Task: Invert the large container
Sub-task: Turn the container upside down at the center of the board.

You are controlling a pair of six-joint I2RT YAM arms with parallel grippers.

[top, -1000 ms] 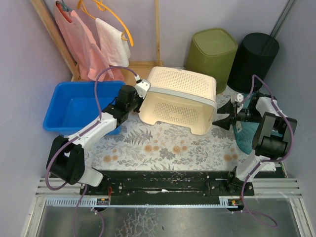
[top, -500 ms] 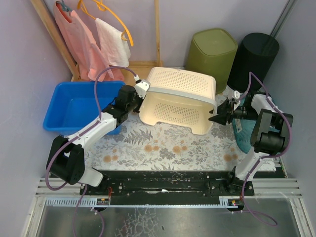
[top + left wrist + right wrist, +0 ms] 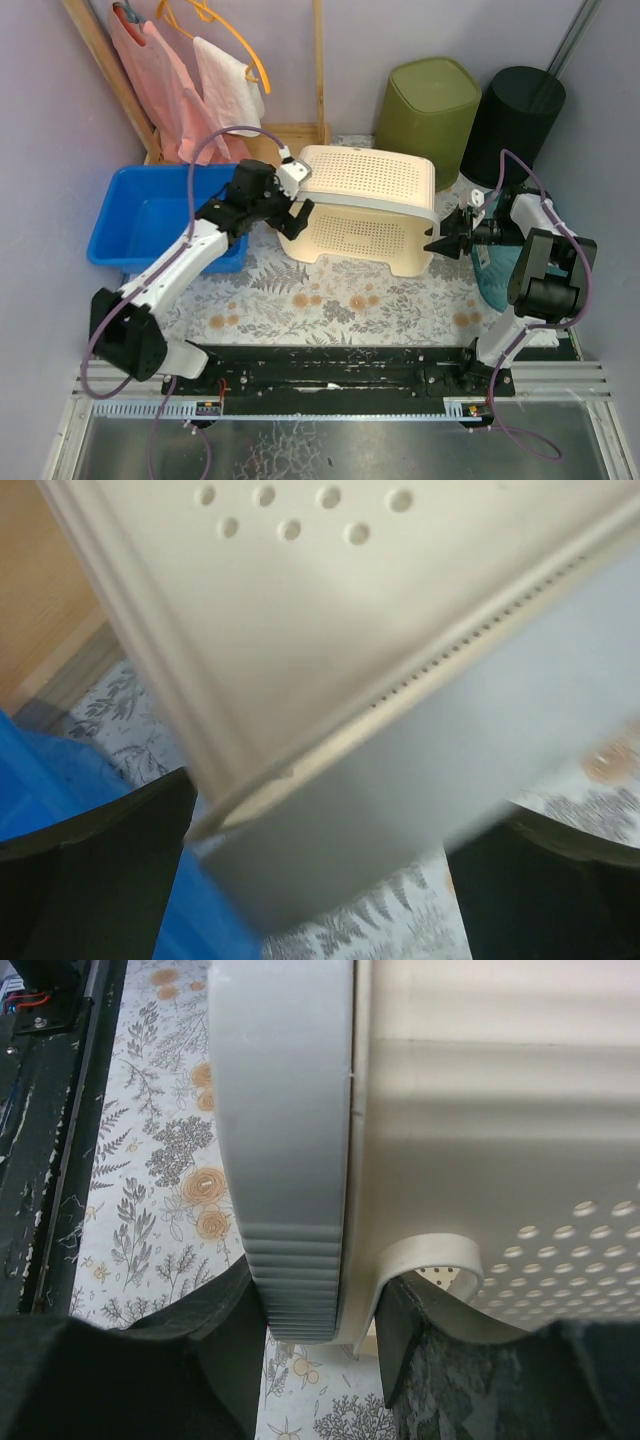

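Note:
The large container (image 3: 365, 205), a cream perforated basket with a grey rim, is tipped on its side over the floral mat. My left gripper (image 3: 293, 215) hangs open at its left end. In the left wrist view the container (image 3: 330, 630) fills the frame, its rim lying between the wide-apart fingers (image 3: 90, 880) with room on both sides. My right gripper (image 3: 440, 243) is at the container's right end. Seen from the right wrist, that gripper (image 3: 320, 1330) is shut on the grey rim (image 3: 290, 1110), one finger outside and one under the handle cut-out.
A blue tub (image 3: 150, 215) stands left of the container, close behind my left arm. An olive bin (image 3: 432, 100) and a black bin (image 3: 515, 115) stand at the back right. Clothes on hangers (image 3: 190, 80) hang at the back left. A teal object (image 3: 495, 275) lies beside my right arm.
My left gripper has opened and let go of the container's left rim, then shifted slightly right. The container has settled lower and flatter. The right gripper closed on the right rim and holds.

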